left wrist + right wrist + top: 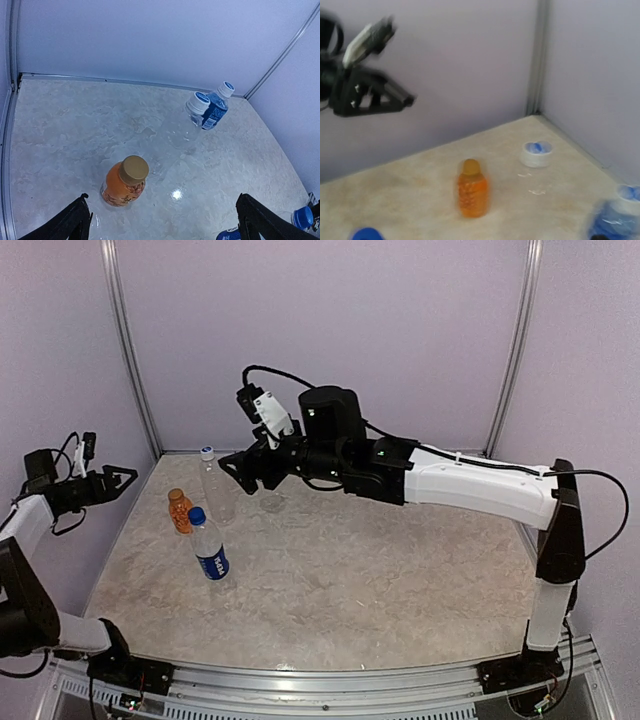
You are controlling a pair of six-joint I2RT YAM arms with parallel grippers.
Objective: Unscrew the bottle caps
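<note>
1. the left claw (167, 227) is spread wide and empty, with its two black fingers at the lower corners of its own wrist view. it is held at the left side of the pale marbled tabletop (380, 580), well apart from the bottles.
2. the right claw (240, 468) is spread open. from above it is seen as a dark shape, and its own wrist view is blurred. it hangs just beside the tall plain clear plastic bottle (215, 495), near the far-left corner.
3. all four caps are judged to be screwed on:
   - the whitish-blue round cap (207, 453) on the tall bottle
   - the orange-brown cap (134, 169) on the short orange-filled bottle (120, 190)
   - the blue cap (197, 515) on the blue-labelled bottle (210, 558) nearest the arms
   - a whitish cap (227, 89) on a second blue-labelled bottle (215, 112) close by the tall one
4. the step in hand is judged to be the approach to the tall bottle's cap.
5. the bottle body should be pinned low by one claw before any twist is made. a light bottle left unheld is likely to spin or tip.
6. the cap should be taken squarely from above, with the fingers kept clear of the neighbouring bottle.
</note>
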